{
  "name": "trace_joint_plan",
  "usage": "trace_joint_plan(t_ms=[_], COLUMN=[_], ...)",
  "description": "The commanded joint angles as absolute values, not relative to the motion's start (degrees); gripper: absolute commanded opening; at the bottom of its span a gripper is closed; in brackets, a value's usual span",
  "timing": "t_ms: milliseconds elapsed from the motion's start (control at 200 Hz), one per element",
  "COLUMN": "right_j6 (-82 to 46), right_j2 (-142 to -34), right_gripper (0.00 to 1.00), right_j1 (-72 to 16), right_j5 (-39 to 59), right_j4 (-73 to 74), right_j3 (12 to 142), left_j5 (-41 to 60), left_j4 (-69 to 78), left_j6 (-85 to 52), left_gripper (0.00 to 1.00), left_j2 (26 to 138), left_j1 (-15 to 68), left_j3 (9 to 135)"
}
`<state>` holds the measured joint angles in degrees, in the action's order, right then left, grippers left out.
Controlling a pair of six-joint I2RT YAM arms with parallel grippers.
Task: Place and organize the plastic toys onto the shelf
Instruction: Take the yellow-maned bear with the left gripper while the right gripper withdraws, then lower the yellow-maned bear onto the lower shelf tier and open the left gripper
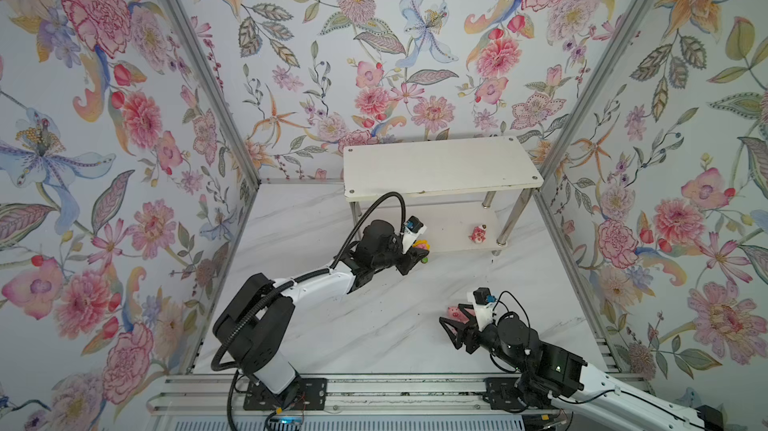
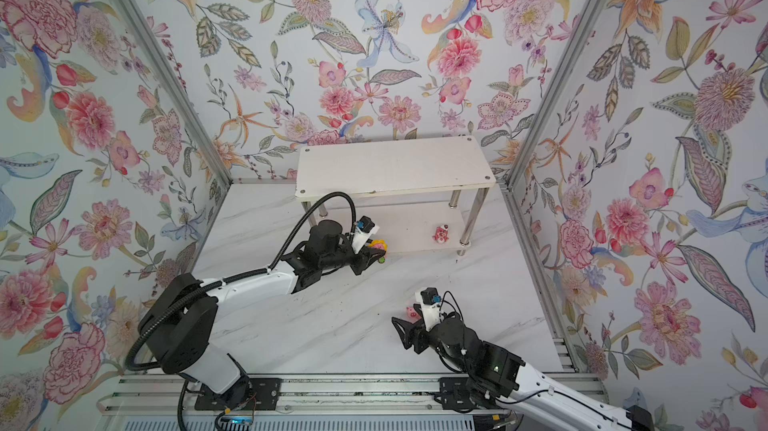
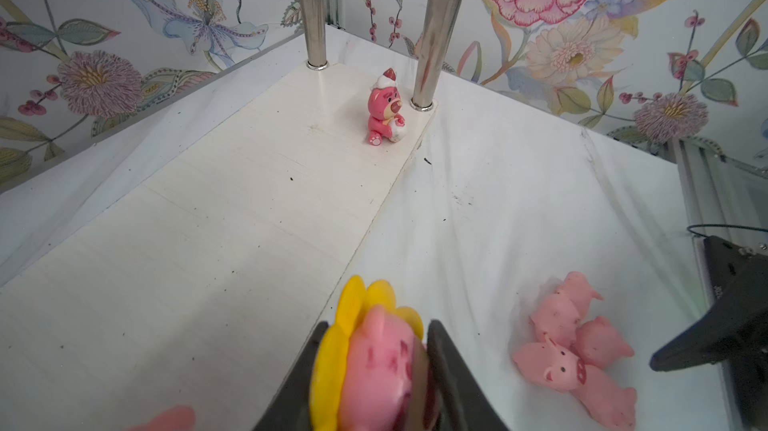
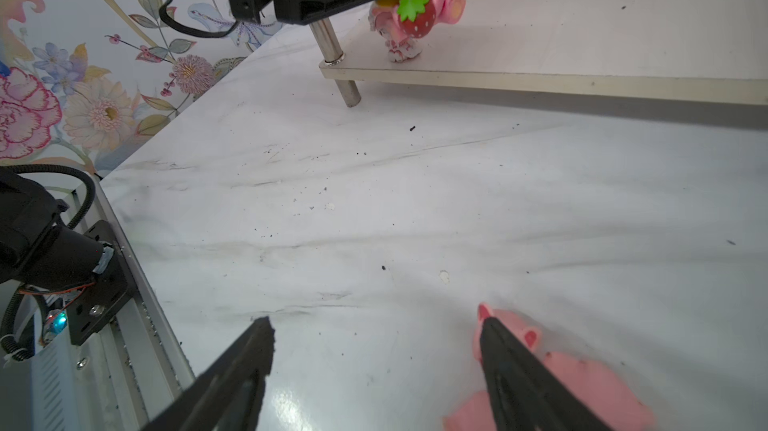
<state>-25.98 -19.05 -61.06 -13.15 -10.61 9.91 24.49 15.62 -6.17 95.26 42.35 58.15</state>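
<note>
In both top views, the white 2-tier chrome-legged shelf [image 1: 440,167] holds a dark pink plastic bear [image 1: 478,234] on its lower board. Left wrist view: the left gripper [image 3: 377,327] clamps a yellow sunflower-faced toy [image 3: 374,366] at the shelf's front edge. Right wrist view: the right gripper [image 4: 374,323] stands wide open, with pale pink plastic pigs [image 4: 582,379] at 1 finger, in front of the shelf.

Chrome legs [image 1: 513,219] and the bear [image 1: 478,234] are crowding the right end of the lower board [image 1: 449,226]; its middle is lying open.

A white, grey-veined marble-look bench [image 1: 374,325] lies between three walls of floral wallpaper [image 1: 415,34]. Aluminium posts [image 1: 205,75] run up the two back corners, and a ribbed aluminium rail [image 1: 395,391] borders the near edge. Small dark specks [image 4: 412,128] dot the bench.
</note>
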Motion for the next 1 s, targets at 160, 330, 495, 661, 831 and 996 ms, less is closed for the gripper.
trace_joint_plan(t_ms=[160,330,495,661,831,996], right_j6=[-26.1,-26.7,-31.7,-35.0,-34.7,-35.0], right_j2=[-19.0,-14.1,-15.5,-21.7,-22.5,-20.5], right_gripper=[0.79,0.79,0.79,0.78,0.78,0.78], right_j1=[-61.5,-60.8,-57.0,-51.4,-46.9,-43.6], right_j5=[-14.7,-14.7,-18.4,-22.1,-19.5,-18.0], right_j4=[-17.7,-19.9,-30.2,-39.9,-40.5,-40.5], right_j3=[13.8,15.9,24.7,34.2,35.6,35.4], left_j5=[21.6,21.8,22.9,25.3,25.8,27.8], left_j4=[6.4,2.0,1.3,1.5,0.7,0.8], left_j6=[7.0,12.7,17.7,23.1,25.5,24.9], left_gripper=[0.0,0.0,0.0,0.0,0.0,0.0], left_j2=[107.2,112.7,114.6,115.7,117.2,119.3], left_j1=[45.5,45.9,45.9,45.9,45.6,44.4], left_j3=[74.6,81.7,83.3,83.5,85.3,87.5])
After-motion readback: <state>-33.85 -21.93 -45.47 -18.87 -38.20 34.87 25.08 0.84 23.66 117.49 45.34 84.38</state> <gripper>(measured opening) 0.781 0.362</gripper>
